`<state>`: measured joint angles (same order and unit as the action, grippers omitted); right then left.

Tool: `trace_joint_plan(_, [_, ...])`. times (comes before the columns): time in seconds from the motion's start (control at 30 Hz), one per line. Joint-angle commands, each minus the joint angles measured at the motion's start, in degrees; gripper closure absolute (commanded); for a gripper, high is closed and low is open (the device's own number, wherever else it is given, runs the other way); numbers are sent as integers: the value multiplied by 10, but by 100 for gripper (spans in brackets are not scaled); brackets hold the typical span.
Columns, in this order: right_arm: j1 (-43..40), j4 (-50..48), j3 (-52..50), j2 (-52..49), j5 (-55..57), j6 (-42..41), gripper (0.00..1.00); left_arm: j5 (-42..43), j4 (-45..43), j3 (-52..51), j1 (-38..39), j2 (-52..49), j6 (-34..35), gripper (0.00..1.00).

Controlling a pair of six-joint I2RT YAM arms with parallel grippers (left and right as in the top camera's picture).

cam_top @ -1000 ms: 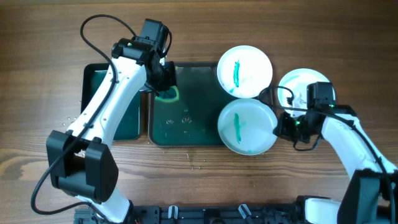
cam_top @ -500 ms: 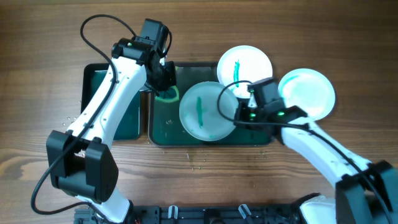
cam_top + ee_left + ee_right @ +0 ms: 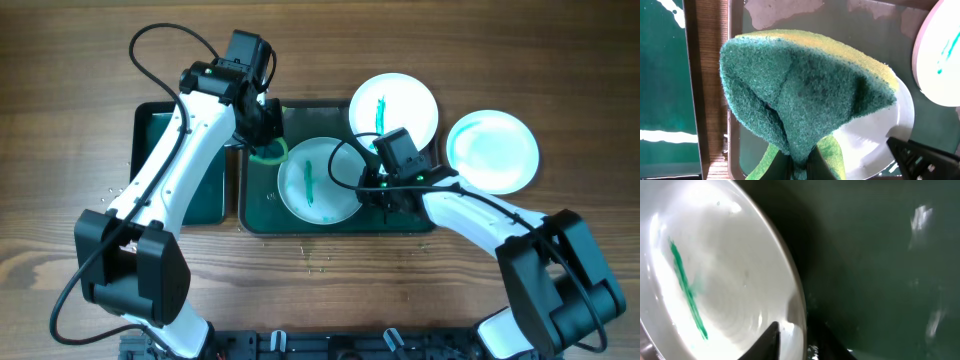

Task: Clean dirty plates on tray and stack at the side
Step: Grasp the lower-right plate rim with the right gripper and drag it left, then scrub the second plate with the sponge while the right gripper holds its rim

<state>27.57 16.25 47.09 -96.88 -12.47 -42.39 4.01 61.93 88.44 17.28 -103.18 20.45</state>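
My left gripper [image 3: 262, 128] is shut on a green and yellow sponge [image 3: 268, 150], held over the far left part of the large dark green tray [image 3: 260, 212]. In the left wrist view the sponge [image 3: 805, 95] hangs from the jaws [image 3: 807, 170] above the tray [image 3: 750, 100]. A white plate with a green smear [image 3: 320, 180] sits in the middle of the tray. My right gripper [image 3: 372, 186] is partly open at its right rim, as the right wrist view shows [image 3: 795, 340] with the plate [image 3: 725, 280]. A second smeared plate [image 3: 393, 110] lies at the tray's far right corner. A plain white plate [image 3: 492, 150] lies on the table to the right.
A smaller dark green sponge tray [image 3: 150, 150] lies left of the large tray, partly under my left arm. Small white specks lie on the wooden table near the front of the tray [image 3: 318, 262].
My right gripper has moved the smeared plate leftwards from the tray's right end to its middle, next to the sponge. My left arm has not moved.
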Motion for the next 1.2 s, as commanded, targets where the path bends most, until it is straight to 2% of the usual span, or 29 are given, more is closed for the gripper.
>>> trace_joint_plan(0.0, [-2, 40, 45, -10, -19, 104, 67, 5, -1, -3, -2, 1, -7, 96])
trace_joint_plan(0.2, [-12, 50, 59, -16, 2, 217, 63, 5, -2, -3, -1, 1, -7, 96])
trace_joint_plan(0.3, [-12, 21, 59, -41, 0, 229, 70, 5, -2, -3, -1, 1, -7, 96])
trace_joint_plan(0.43, [-12, -18, 59, -90, -19, 227, 72, 5, -2, -3, -1, 1, -7, 96])
trace_joint_plan(0.63, [-12, -34, 59, -100, -37, 227, 87, 5, -2, -3, -1, 0, -7, 96])
trace_joint_plan(0.7, [-12, -33, 59, -100, -37, 226, 95, 5, -2, -3, -1, -5, -5, 96])
trace_joint_plan(0.73, [-12, -31, 59, -100, -37, 222, 96, 5, -2, -4, 0, -8, -4, 96])
trace_joint_plan(0.83, [-12, -24, 59, -100, -37, 181, 96, 5, -9, -19, 7, -13, 3, 96])
trace_joint_plan(1.0, [-12, -7, 59, -100, -27, 100, 96, 5, -71, -90, 35, -16, 32, 96])
trace_joint_plan(1.17, [-12, 1, 59, -100, -24, 92, 96, 5, -142, -158, 55, -16, 77, 96])
